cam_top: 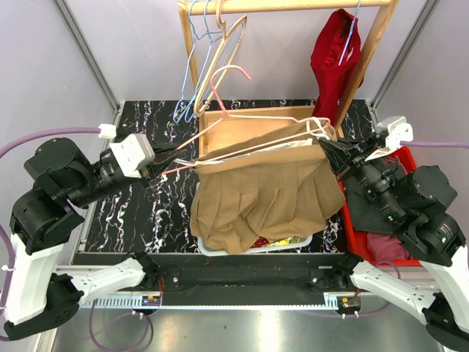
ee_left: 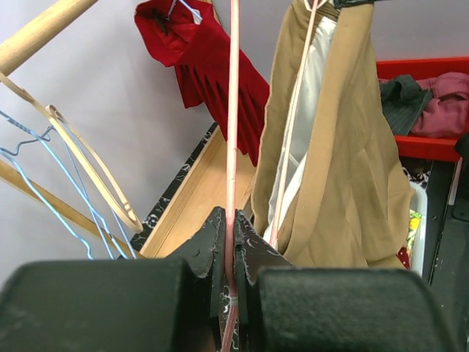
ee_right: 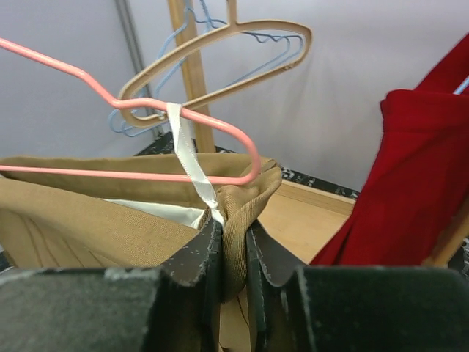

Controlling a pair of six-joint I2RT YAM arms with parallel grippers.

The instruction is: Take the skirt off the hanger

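Hanging hem-down, skirt [cam_top: 260, 198] spans left-right on hanger [ee_left: 233, 110].

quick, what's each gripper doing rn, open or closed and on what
left gripper: closed on the pink hanger wire.
right gripper: closed on the tan skirt, pinching its waistband corner.

The left gripper [ee_left: 233, 224] sits at the skirt's [cam_top: 256, 198] left edge, jaws clamped on the pink hanger [ee_left: 233, 110] wire. The right gripper [ee_right: 233, 235] sits at the skirt's right edge, jaws pinching its waistband corner.
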